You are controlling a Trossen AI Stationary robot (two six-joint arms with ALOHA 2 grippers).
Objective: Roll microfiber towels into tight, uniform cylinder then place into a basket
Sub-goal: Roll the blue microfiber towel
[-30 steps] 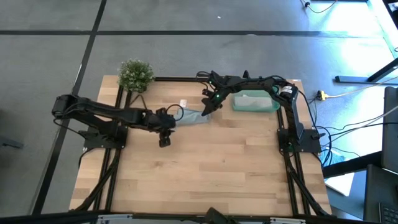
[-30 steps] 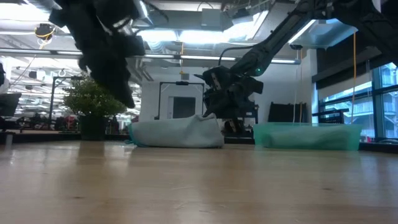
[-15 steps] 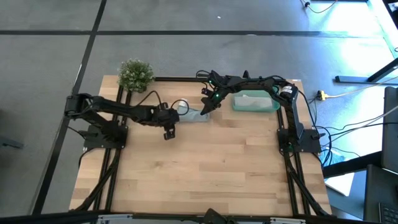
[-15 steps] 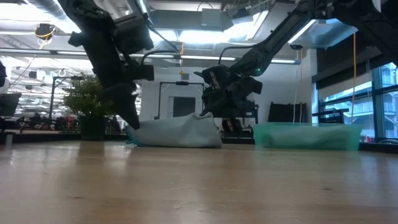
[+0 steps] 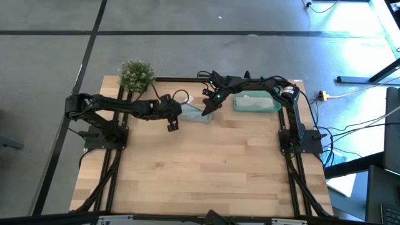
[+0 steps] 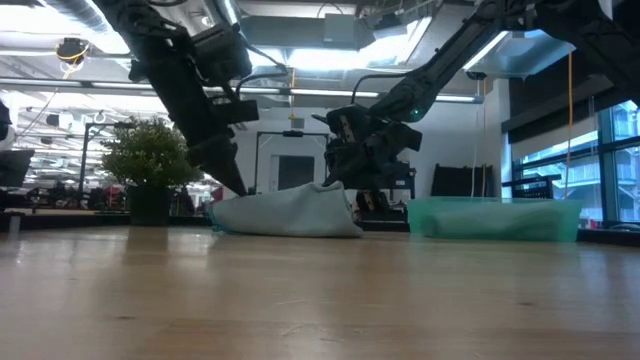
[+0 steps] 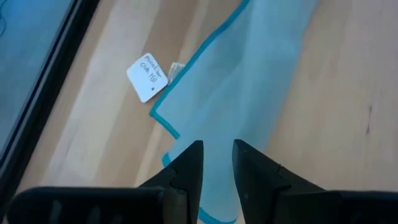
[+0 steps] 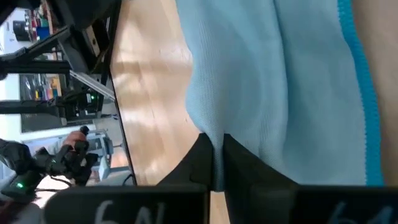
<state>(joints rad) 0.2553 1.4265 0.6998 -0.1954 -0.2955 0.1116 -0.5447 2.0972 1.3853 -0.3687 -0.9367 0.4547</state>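
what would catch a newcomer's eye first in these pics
Probably the light blue towel bunched up at the table's far edge, with both dark arms meeting over it. The right gripper is shut on its fabric, while the left gripper hangs open over the end with the white tag. The teal basket sits just right of the towel.

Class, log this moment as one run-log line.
left gripper: open over towel | right gripper: shut on towel | basket: holds another towel
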